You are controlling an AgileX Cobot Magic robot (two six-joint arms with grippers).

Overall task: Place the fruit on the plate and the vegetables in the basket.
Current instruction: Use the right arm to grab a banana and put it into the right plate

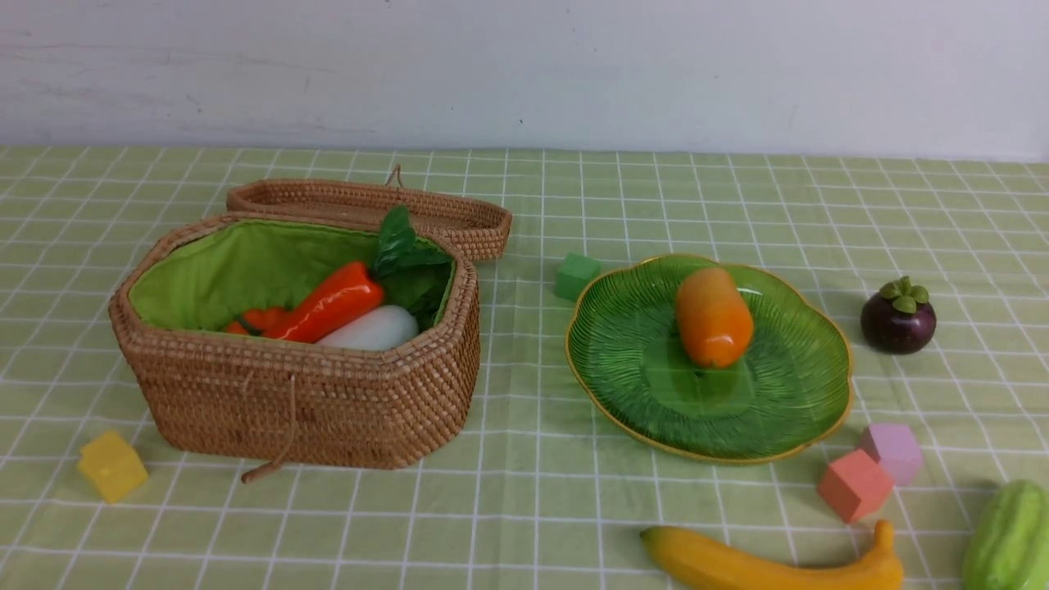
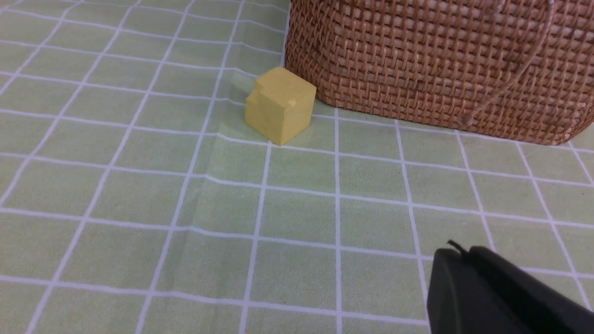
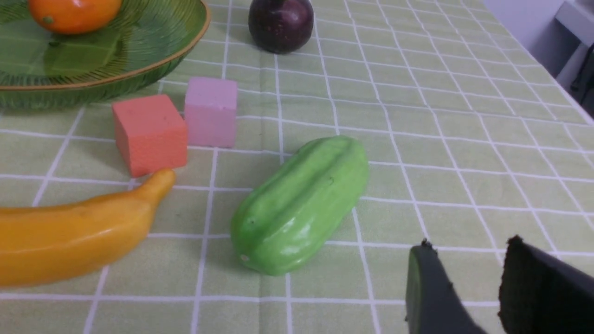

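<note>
The basket (image 1: 303,401) is standing with its lid (image 1: 369,201) thrown back at 12 o'clock, so its green-lined mouth is lying open to drops from above. The carrot-like piece (image 1: 328,305), the radish (image 1: 373,328) and a sliver of the pumpkin (image 1: 258,319) are already resting inside. The plate (image 1: 639,385) is sitting at 3 o'clock from the basket and carrying the mango (image 1: 713,318) near its middle.

Three pieces are waiting on the bench (image 1: 524,508): the mangosteen (image 1: 898,315) at 3 o'clock from the plate, the banana (image 1: 770,565) at 6 o'clock and the gourd (image 1: 1012,537) at about 4 o'clock.

The right end effector (image 3: 468,253) is hovering low over the bench with its jaws partly apart and nothing between them. The gourd is lying near, just ahead of its fingers and not touching them, so it is likely lining up on that piece. The left end effector (image 2: 464,260) is keeping its fingers pressed together and empty, facing the basket's front wall and the yellow cube (image 2: 280,105), which is not part of the sorting.
</note>
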